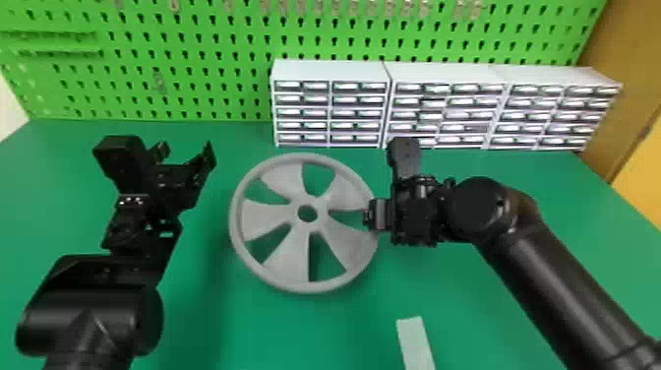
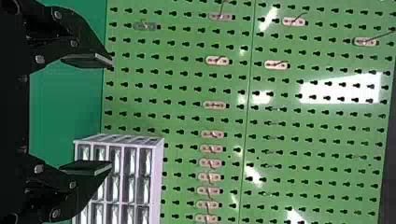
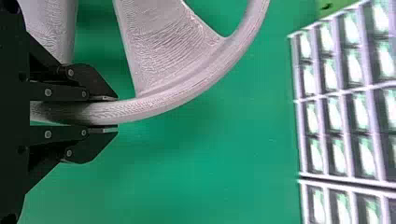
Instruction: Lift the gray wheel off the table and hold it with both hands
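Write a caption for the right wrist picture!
Robot's right hand gripping the gray wheel by its rim over a green table.

Bright; glare on pegboard point(image 2: 233, 116), soft shadows on table point(image 1: 221, 324).

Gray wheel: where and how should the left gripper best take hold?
On the wheel, probably the left rim, from the left: that slim band should fit the open left gripper and lies opposite the right gripper, which grips the right rim.
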You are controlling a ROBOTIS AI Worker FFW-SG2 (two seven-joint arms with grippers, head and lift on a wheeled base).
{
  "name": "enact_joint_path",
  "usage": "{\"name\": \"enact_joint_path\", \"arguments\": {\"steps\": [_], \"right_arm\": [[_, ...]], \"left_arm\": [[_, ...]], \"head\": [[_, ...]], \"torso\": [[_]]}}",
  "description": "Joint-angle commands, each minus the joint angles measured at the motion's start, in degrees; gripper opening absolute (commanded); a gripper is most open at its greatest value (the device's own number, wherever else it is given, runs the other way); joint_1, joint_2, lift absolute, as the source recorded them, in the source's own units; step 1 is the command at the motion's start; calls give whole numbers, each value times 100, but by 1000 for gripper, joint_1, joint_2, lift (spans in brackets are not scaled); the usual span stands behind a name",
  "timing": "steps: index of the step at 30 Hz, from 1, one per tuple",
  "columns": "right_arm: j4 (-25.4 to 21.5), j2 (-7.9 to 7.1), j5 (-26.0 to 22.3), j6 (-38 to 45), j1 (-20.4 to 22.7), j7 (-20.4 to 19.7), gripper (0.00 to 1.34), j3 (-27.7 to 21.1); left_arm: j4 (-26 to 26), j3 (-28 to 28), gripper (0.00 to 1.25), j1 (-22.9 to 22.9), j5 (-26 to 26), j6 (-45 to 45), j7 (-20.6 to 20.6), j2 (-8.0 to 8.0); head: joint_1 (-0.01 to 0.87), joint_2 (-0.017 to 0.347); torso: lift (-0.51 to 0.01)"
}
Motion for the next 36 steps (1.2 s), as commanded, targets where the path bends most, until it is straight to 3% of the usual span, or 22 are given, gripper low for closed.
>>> {"name": "enact_joint_path", "arguments": {"steps": [1, 13, 31, 36], "right_arm": [[-252, 140, 439, -216, 169, 5, 252, -197], [-525, 448, 1802, -1279, 583, 760, 245, -399], [-542, 623, 3287, -3670, 1048, 919, 236, -38], [-305, 641, 3551, -4461, 1180, 954, 224, 50]], "left_arm": [[-10, -4, 770, 9, 8, 0, 4, 0], [-45, 4, 770, 9, 17, 0, 30, 0], [-151, -127, 770, 26, 79, -9, 127, -9], [-159, -145, 770, 26, 96, 0, 162, -9]], "head": [[711, 15], [711, 15], [711, 15], [711, 15]], "torso": [[-98], [-98], [-98], [-98]]}}
